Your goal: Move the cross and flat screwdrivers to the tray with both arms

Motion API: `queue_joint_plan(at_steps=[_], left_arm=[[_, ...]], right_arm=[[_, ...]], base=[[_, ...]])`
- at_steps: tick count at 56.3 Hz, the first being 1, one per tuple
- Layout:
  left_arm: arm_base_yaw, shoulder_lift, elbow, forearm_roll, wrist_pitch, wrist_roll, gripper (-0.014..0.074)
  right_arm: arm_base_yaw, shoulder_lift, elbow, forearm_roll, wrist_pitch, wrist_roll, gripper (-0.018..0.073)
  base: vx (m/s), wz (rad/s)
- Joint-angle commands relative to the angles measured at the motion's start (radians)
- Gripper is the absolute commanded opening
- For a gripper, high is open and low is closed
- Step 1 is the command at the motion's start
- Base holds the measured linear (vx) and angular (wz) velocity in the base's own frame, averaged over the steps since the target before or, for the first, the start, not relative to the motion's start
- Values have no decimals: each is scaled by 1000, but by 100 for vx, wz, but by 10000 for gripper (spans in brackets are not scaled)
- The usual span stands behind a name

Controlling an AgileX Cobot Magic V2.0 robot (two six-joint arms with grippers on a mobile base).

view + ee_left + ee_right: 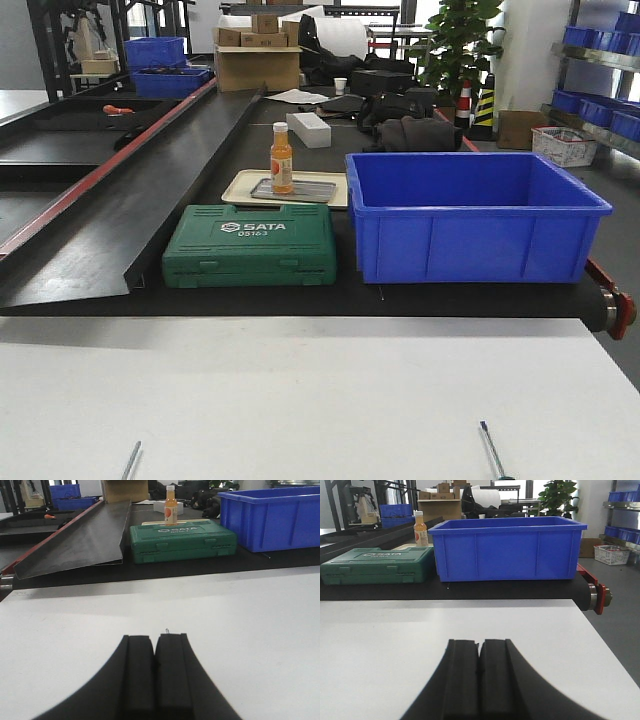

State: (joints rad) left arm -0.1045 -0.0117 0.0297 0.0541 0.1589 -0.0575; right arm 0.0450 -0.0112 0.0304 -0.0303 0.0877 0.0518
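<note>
Both jaws are squeezed shut, on my left gripper (155, 639) and my right gripper (480, 644). I see nothing held. Far ahead of them sit the big blue bin (470, 225), the green case (250, 245), then the grey tray (312, 190) behind it, with a bottle (282, 158) on it. The left screwdriver (131, 460) pokes just past my left jaws. The right screwdriver (492, 450) is near my right ones. I think shut jaws may bump the thin shafts and roll them away. The bottle could tip too.
</note>
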Motion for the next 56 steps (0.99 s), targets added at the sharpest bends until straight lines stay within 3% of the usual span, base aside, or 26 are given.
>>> queue_joint_plan(at_steps=[1,42,49,53,56], left_arm=[[3,-3,-28,0,-86,0,3],[3,-3,-28,0,-104,0,3],[3,-3,-39,-1,-233,0,3],[3,-3,-39,-2,-376,-1,3],[3,-3,-47,-13,-487,-1,3]], right_arm=[[-7,-5,7,-7,-88,-2,-8],[-7,-5,4,-7,-113,-2,-8],[-7,-5,3,-7,-264,-2,-8],[-7,-5,-26,-6,-348,-2,-8],[-7,-3,-76,-6,-336,-2,-8]], base=[[0,0],[0,0],[0,0],[0,0],[0,0]])
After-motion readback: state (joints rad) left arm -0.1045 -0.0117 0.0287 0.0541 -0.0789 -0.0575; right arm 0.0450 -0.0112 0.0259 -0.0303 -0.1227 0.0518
